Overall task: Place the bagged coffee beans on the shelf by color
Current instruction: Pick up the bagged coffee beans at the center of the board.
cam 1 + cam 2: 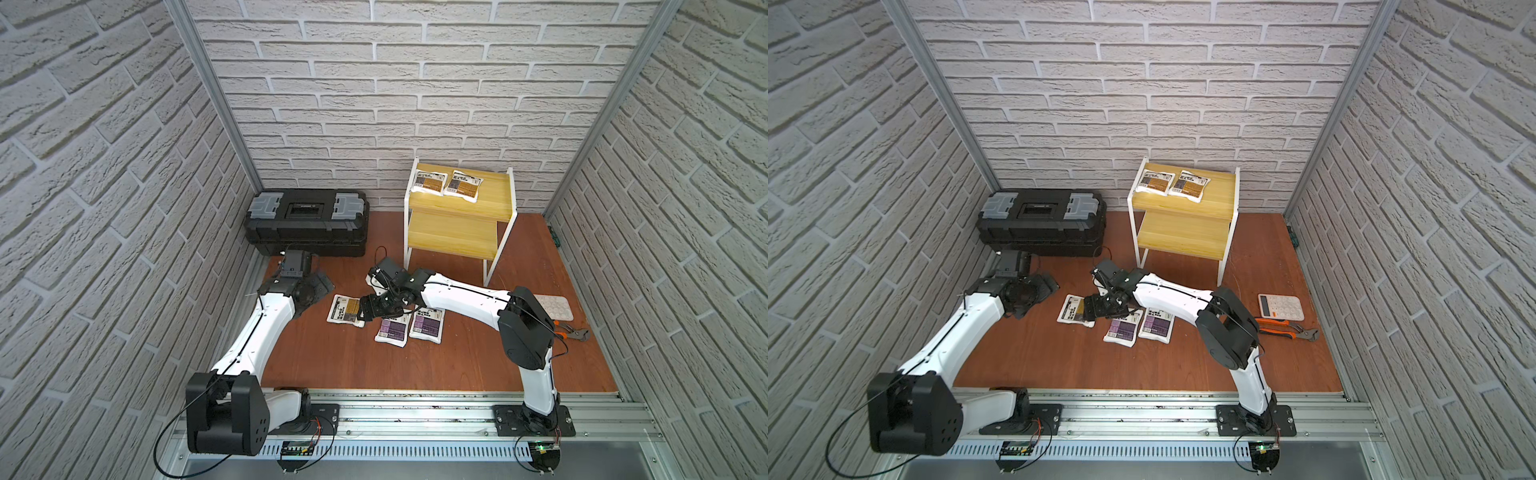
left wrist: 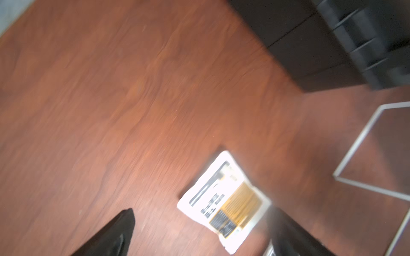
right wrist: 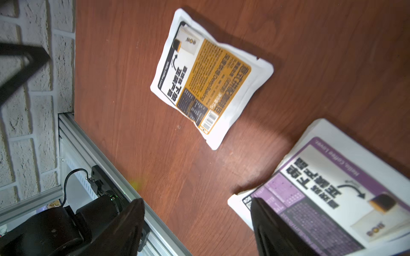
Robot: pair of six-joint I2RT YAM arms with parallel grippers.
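Black fingers [image 3: 133, 221] of the right gripper [image 3: 197, 199] stand wide apart and empty, low over the table in front of the shelf [image 1: 457, 208], one finger over a corner of a purple pouch [image 3: 328, 190]. A second purple pouch [image 1: 426, 325] lies beside it. A mustard pouch [image 1: 344, 309] lies farther from the shelf. The shelf's upper board carries a shelved mustard pouch [image 1: 429, 182] and, touching it, a neighbour pouch [image 1: 464, 186]. The left gripper [image 2: 202, 209], also spread wide and empty, hovers just beyond the mustard pouch.
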